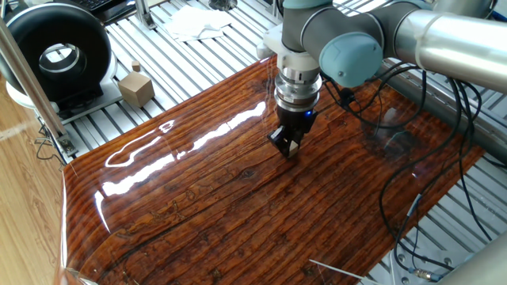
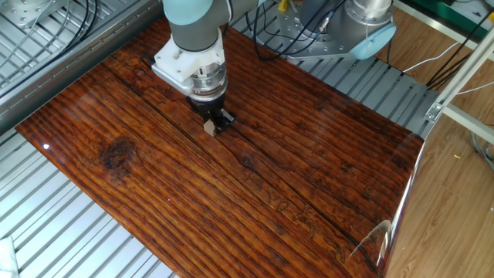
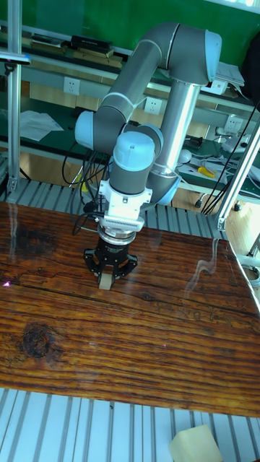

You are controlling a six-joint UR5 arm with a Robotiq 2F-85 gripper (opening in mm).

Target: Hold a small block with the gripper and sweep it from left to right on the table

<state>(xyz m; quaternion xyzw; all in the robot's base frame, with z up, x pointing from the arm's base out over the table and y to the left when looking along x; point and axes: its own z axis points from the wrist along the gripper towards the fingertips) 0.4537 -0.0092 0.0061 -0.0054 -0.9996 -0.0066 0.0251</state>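
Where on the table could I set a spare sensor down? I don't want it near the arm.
Bare board lies on the table between the gripper and the corner by the wooden floor, also around the dark knot. It is crowded only where the gripper pinches the small block, and near the dangling cables.

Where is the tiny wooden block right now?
The small block sits pinched in the gripper, low against the table, just left of middle in the tall fixed view.
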